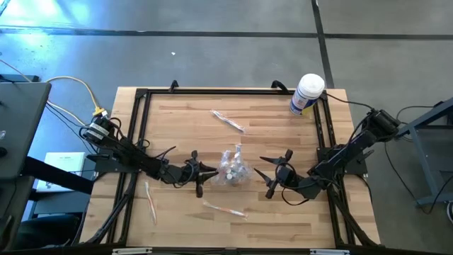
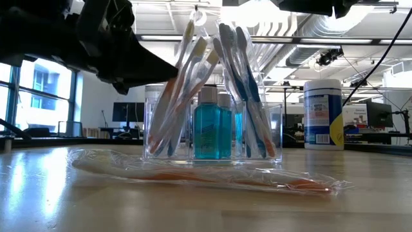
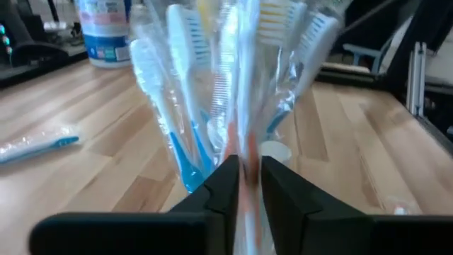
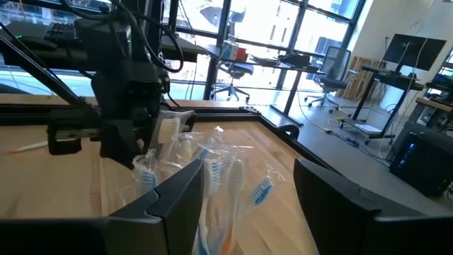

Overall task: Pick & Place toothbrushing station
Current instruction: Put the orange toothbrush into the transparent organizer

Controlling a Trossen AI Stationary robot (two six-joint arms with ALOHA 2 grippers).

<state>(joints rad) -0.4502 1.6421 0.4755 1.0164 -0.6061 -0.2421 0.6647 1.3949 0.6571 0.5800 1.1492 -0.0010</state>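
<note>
Both claws flanking station (image 1: 233, 170), mid-table.

Low view: left pincer (image 2: 138, 67) a dark mass at upper left, cut by the frame's top and left edges; fingertips visible in front of the wrapped toothbrushes (image 2: 193, 71).

Left wrist view: toothbrushing station (image 3: 241, 142) blurred at centre, its clear walls lost among wrappers; brush heads cut off at top edge.

Right wrist view: right pincer (image 4: 244, 191) fingers run off the bottom edge.

High view: station at centre too small to tell holder from contents. White canister (image 1: 307, 93) label unreadable.
</note>
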